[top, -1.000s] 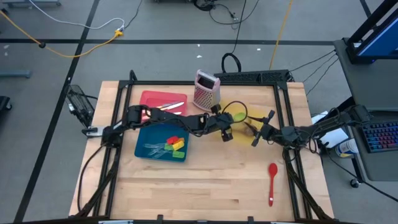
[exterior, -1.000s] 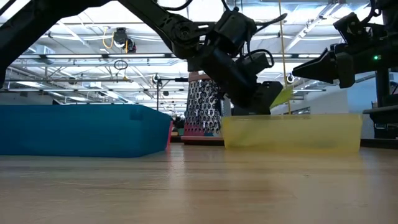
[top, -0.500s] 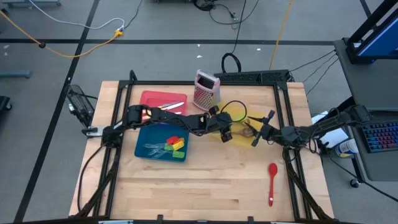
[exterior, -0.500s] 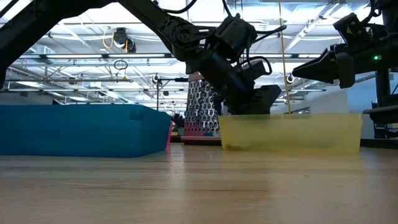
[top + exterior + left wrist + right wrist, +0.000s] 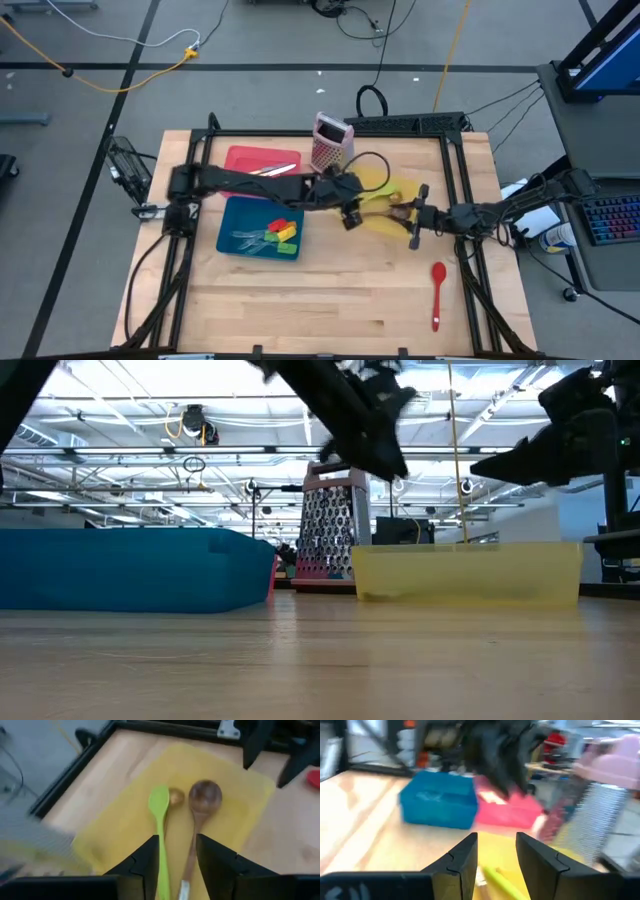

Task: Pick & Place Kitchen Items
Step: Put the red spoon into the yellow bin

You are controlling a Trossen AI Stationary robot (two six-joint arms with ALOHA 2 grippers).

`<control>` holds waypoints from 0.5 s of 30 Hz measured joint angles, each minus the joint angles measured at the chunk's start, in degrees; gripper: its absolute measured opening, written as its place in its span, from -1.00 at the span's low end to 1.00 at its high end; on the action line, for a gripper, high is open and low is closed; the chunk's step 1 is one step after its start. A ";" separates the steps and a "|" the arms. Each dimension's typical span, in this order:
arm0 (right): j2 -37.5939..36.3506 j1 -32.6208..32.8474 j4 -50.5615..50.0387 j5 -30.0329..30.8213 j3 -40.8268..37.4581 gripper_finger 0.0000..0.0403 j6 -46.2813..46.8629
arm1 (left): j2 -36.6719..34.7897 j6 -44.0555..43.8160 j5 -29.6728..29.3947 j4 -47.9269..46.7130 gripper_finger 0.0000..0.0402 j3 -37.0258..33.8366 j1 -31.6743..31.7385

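A yellow tray (image 5: 120, 820) holds a green spoon (image 5: 160, 820), a gold spoon (image 5: 175, 796) and a wooden spoon (image 5: 200, 810), all lying flat on its floor. My left gripper (image 5: 177, 845) is open and empty, raised above the tray's left end (image 5: 347, 218). My right gripper (image 5: 413, 228) is open and empty, hovering at the tray's right end (image 5: 496, 845). A red spoon (image 5: 437, 290) lies on the table at the near right. A blue tray (image 5: 260, 228) holds green, yellow and red utensils. A red tray (image 5: 262, 165) holds cream-handled knives.
A pink-topped box grater (image 5: 330, 140) stands upright behind the yellow tray, next to the red tray. Black frame rails run along the table's left, far and right edges. Bare wood lies toward the near edge (image 5: 320, 300).
My left gripper dipped into the yellow tray, then rose high and drew back toward the table's left. The yellow-green thing at its tip a second ago is gone from it. My right gripper has shifted a little toward the near edge.
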 joint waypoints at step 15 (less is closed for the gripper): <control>1.13 6.75 -11.39 -41.33 10.88 -0.35 2.59 | -14.51 -8.06 -17.57 -26.52 -0.45 -0.66 -11.35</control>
